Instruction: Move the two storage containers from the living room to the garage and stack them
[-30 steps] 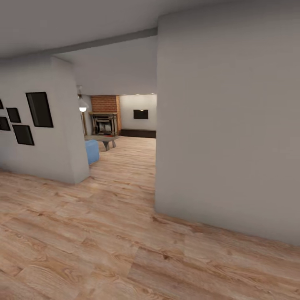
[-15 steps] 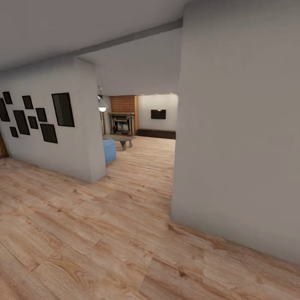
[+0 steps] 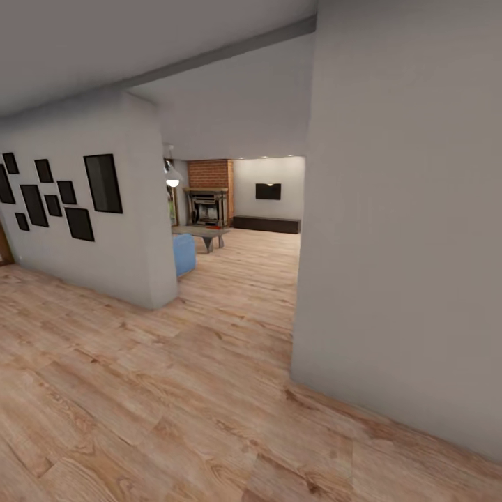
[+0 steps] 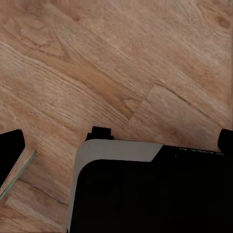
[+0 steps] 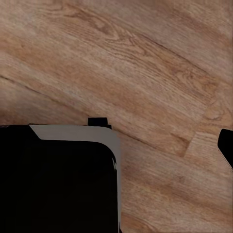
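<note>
The two storage containers are out of view, and so is the garage. Down a passage in the head view lies the living room, with its red brick fireplace (image 3: 209,176), black TV (image 3: 268,191) and long low dark cabinet (image 3: 266,224). In the left wrist view my left gripper (image 4: 119,148) hangs over light wood planks, its black fingertips (image 4: 11,154) far apart at the picture's edges, holding nothing. One black fingertip (image 5: 226,145) of my right gripper (image 5: 116,145) shows at the edge of the right wrist view, over the same planks.
A grey wall (image 3: 404,244) closes the passage's right side. On the left stands a wall corner (image 3: 150,209) hung with black frames (image 3: 102,183). Beyond it are a blue seat (image 3: 184,253), a low table (image 3: 202,233) and a lamp (image 3: 172,183). My dark base (image 4: 145,194) sits under both wrists.
The whole head picture has shifted right and the walls have grown a little: the camera has turned left and moved closer. More black frames show on the left wall.
</note>
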Controlling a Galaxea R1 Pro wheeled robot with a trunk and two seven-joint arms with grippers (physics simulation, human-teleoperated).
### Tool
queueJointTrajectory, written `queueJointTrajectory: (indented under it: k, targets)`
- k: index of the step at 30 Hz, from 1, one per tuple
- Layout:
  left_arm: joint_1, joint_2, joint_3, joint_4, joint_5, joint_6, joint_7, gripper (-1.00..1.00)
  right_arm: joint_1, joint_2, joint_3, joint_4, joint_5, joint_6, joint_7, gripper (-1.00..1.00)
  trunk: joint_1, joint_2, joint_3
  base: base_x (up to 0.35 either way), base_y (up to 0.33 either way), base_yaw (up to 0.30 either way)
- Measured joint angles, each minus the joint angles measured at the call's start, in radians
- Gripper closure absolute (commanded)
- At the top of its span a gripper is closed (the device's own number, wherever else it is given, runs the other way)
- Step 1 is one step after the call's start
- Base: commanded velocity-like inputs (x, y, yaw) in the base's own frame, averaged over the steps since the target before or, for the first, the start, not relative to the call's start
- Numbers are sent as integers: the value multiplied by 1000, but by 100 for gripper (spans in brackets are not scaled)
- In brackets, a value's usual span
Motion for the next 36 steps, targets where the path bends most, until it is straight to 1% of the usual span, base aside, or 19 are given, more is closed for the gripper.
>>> queueJointTrajectory:
  k: [36]
  targets:
    - [0, 0, 0, 0, 1, 0, 0, -100, 0, 1, 1, 0, -1, 0, -1, -100, 0, 0, 0, 325, 0, 0]
